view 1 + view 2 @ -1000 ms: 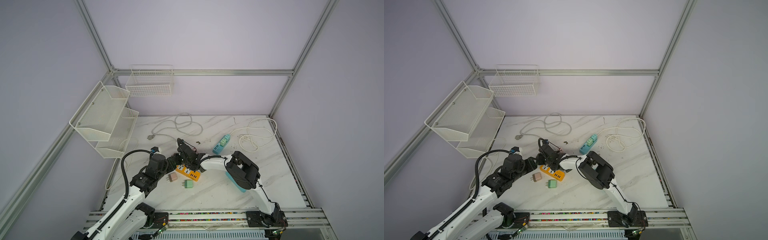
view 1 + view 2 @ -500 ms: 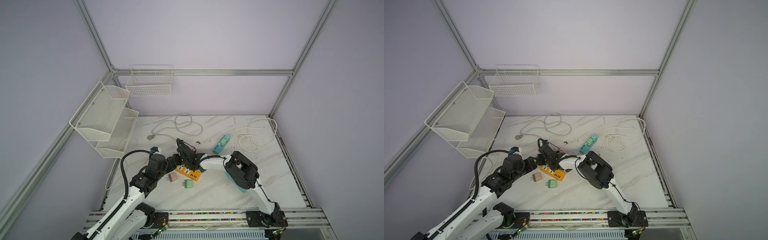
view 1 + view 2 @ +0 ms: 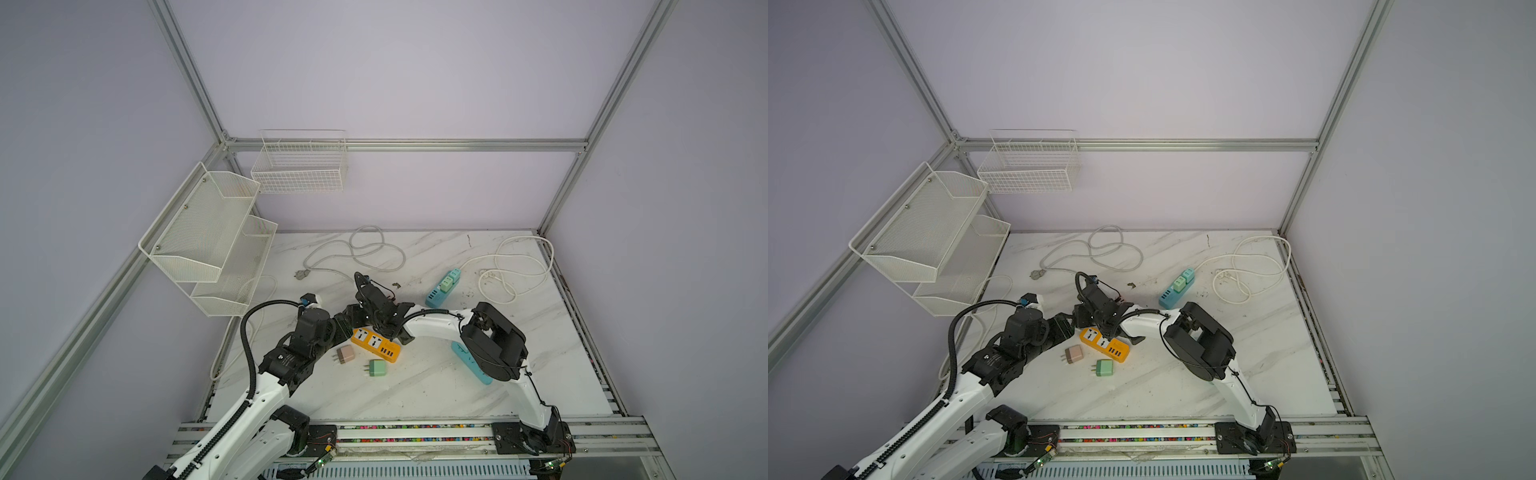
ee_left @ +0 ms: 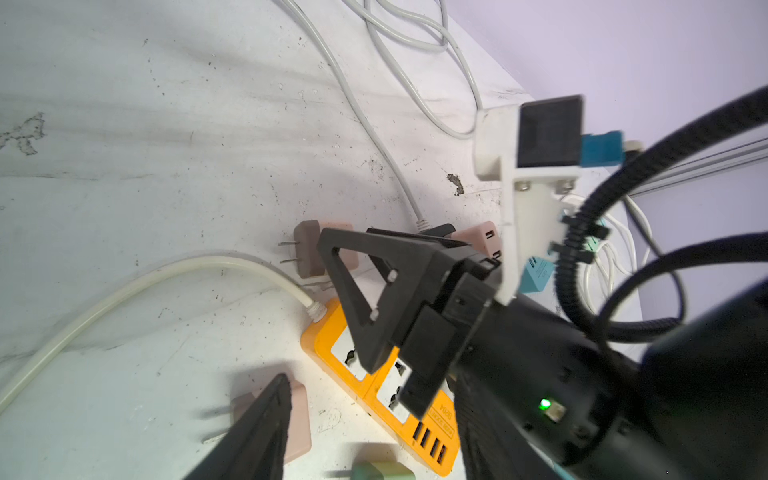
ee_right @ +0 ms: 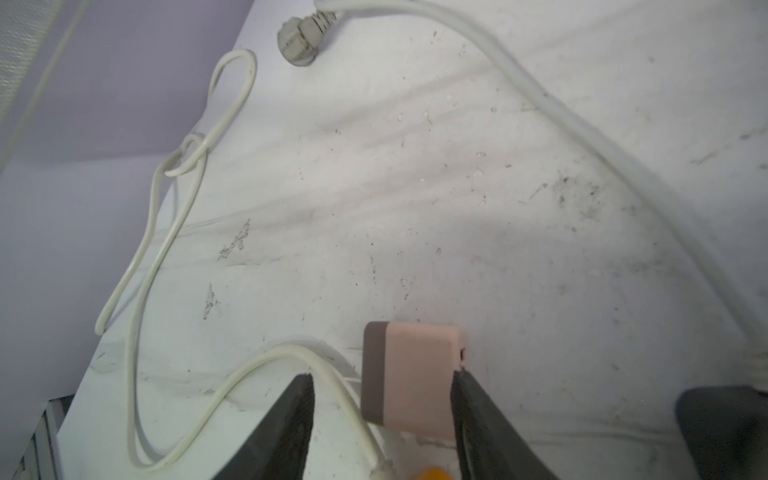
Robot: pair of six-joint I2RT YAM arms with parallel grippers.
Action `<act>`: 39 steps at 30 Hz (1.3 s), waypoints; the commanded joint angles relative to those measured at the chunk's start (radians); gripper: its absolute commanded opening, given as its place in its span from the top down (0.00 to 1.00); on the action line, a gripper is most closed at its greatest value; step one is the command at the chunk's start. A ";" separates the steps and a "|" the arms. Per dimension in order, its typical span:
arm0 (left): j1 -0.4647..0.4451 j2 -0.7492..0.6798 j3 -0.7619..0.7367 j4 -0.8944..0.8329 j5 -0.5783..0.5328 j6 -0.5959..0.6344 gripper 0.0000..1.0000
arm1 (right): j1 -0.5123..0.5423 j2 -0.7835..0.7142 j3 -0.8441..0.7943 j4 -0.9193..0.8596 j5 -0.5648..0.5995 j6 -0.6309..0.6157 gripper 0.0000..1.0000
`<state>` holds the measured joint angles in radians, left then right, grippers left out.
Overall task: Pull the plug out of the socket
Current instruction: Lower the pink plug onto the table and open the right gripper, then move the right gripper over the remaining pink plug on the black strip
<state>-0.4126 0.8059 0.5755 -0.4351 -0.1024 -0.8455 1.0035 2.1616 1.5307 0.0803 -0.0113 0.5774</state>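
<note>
The orange socket strip (image 3: pixel 376 344) (image 3: pixel 1104 344) (image 4: pixel 374 386) lies on the marble table, and both of its outlets show bare. A pink plug (image 5: pixel 411 378) (image 4: pixel 332 253) lies just past the strip's cord end, between the parted fingers of my right gripper (image 5: pixel 380 415) (image 3: pixel 356 318) (image 3: pixel 1080 318). One right finger (image 5: pixel 473 415) touches the plug's end; the other stands clear of it. My left gripper (image 4: pixel 370 415) (image 3: pixel 348 332) (image 3: pixel 1073 332) is open beside the strip with nothing in it. Both top views hide that plug under the grippers.
A second pink plug (image 3: pixel 345 354) (image 3: pixel 1074 354) and a green plug (image 3: pixel 377 368) (image 3: pixel 1104 368) lie loose in front of the strip. A blue strip (image 3: pixel 442 287) with green plugs lies at the back right. White cables (image 3: pixel 357 249) coil behind, and wire baskets (image 3: pixel 208 232) hang on the left.
My right gripper's jaws have parted around the pink plug. Both arms have hardly moved.
</note>
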 commanded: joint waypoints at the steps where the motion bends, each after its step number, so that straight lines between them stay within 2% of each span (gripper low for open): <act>1: 0.006 -0.001 -0.007 0.021 0.015 0.003 0.37 | 0.000 -0.102 -0.018 -0.039 0.035 -0.037 0.43; 11: 0.006 0.053 0.012 0.071 0.069 0.011 0.36 | -0.029 -0.305 -0.118 -0.148 0.146 -0.137 0.42; 15: 0.006 0.095 0.024 0.089 0.081 0.013 0.35 | -0.049 -0.340 -0.137 -0.207 0.180 -0.174 0.40; 26: 0.006 0.225 0.061 0.199 0.138 0.014 0.34 | -0.132 -0.320 -0.143 -0.316 0.220 -0.251 0.40; 39: 0.008 0.337 0.082 0.294 0.166 0.013 0.32 | -0.147 -0.168 -0.044 -0.400 0.182 -0.331 0.40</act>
<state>-0.4107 1.1400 0.5789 -0.1944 0.0525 -0.8448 0.8562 1.9774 1.4506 -0.2798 0.1684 0.2779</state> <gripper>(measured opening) 0.678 0.601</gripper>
